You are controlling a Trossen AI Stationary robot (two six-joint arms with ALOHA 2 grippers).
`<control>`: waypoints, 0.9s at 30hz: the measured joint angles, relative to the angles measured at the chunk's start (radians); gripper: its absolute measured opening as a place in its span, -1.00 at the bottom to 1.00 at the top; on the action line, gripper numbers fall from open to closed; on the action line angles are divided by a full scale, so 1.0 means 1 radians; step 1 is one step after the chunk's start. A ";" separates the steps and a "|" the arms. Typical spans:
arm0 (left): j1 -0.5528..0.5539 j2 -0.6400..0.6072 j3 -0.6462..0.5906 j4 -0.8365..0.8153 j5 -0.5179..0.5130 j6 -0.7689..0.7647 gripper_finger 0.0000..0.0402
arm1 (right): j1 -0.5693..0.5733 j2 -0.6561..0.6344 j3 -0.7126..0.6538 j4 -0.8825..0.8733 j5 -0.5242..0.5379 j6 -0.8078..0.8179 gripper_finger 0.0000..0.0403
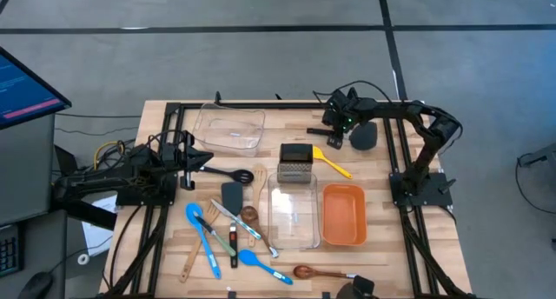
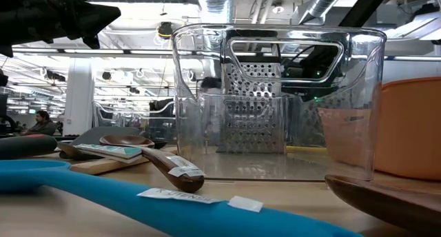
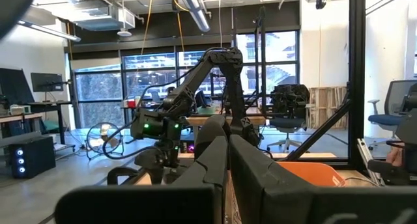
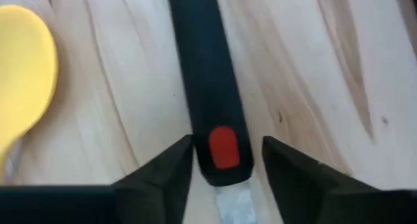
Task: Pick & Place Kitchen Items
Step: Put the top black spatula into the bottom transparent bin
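Right wrist view: a black-handled utensil with a red patch near its handle end lies flat on the wooden table. The right gripper is low over it, its two dark fingers parted, one on each side of the handle end. A narrow gap shows on either side; no contact can be confirmed, so nothing is gripped. The bowl of a yellow spoon lies just beside the handle.

High view: the right gripper is at the far side of the table, near the spoon bowl and the steel box grater. The grater stands upright between two clear containers, one at the far side and one nearer the front. An orange tray sits just beside the nearer container. The remaining kitchen items lie loose front-left: blue spoons, a black slotted spoon, a black turner, wooden utensils, and a wooden spoon at the front edge.

Left gripper is held above the table's left side, over no item. In the left wrist view its fingers are pressed together with nothing between them.

Low view: the grater is seen through the clear container; a blue spoon handle crosses the foreground.
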 joint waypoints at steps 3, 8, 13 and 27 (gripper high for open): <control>0.000 0.000 0.000 0.000 0.000 0.000 -0.96 | 0.001 -0.001 0.000 0.002 0.001 -0.005 -0.44; 0.000 0.000 0.000 0.000 0.000 0.000 -0.96 | 0.000 -0.003 0.003 -0.016 0.001 -0.003 -0.55; 0.000 0.000 0.000 0.000 0.000 0.000 -0.96 | 0.000 -0.004 0.003 -0.030 0.000 0.006 -0.55; 0.000 0.000 0.000 0.000 0.000 0.000 -0.96 | 0.000 -0.005 0.007 -0.043 -0.003 0.035 -0.55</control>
